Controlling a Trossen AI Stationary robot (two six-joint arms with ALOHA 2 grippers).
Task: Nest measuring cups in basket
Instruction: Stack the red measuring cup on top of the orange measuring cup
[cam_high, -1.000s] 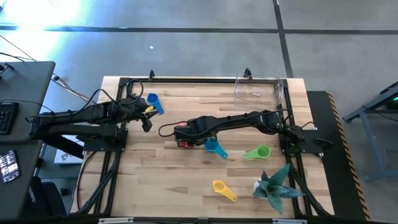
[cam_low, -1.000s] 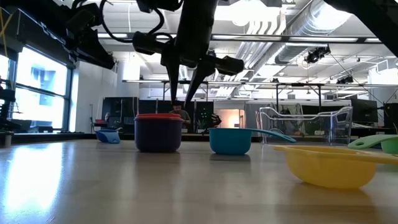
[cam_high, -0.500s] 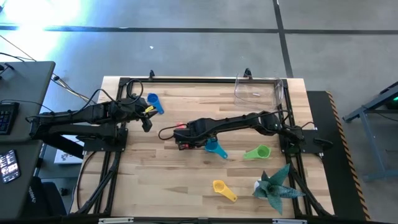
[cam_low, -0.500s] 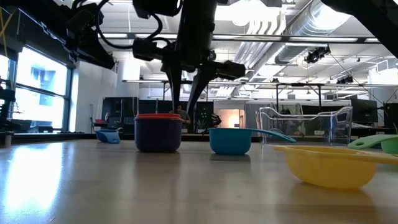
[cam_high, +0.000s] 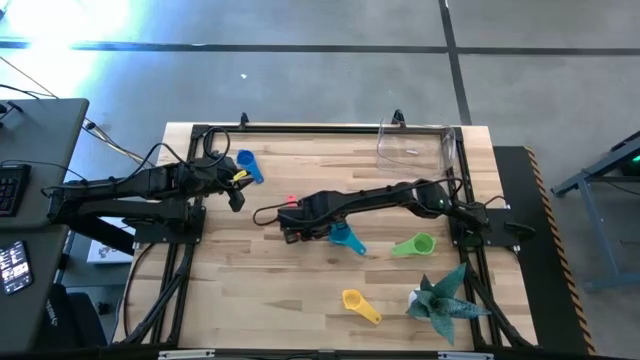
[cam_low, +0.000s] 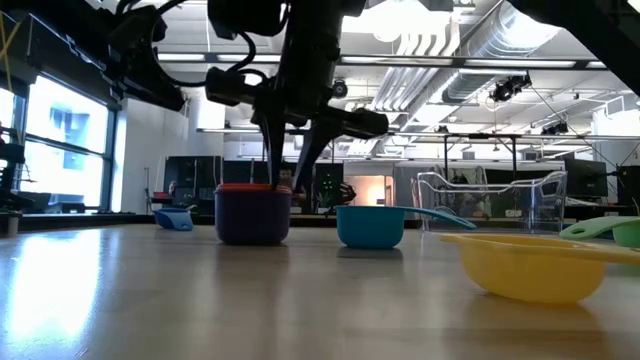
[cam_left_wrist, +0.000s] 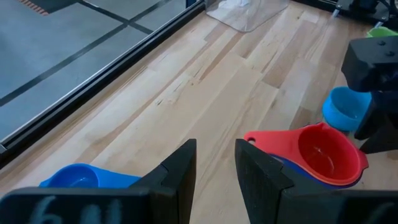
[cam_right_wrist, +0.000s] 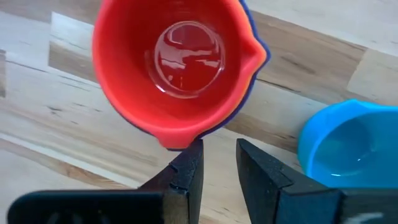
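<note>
The right gripper (cam_right_wrist: 213, 163) hangs over the middle of the worktop (cam_high: 290, 290), just above a red measuring cup (cam_right_wrist: 174, 62) that sits nested inside a purple cup (cam_low: 252, 216). Its fingers (cam_right_wrist: 186, 171) stand a narrow gap apart beside the red cup's rim, holding nothing. In the low view they point down at the stack's far edge.

The teal cup (cam_high: 343, 237) stands just beside the stack, toward the right arm's base, and seems apart from it. A green cup (cam_high: 416, 245) lies farther toward the worktop's right side, and a yellow cup (cam_high: 358, 303) sits near the front edge, next to a teal spiky paper plant (cam_high: 443, 297).

The left gripper (cam_left_wrist: 214, 171) waits near the back left corner, its fingers (cam_left_wrist: 180, 171) also a narrow gap apart and empty, with a blue cup (cam_high: 247, 164) just beside it.

The clear basket (cam_high: 415, 145) stands at the back right corner, well apart from every cup. Whether anything lies in it cannot be told.
</note>
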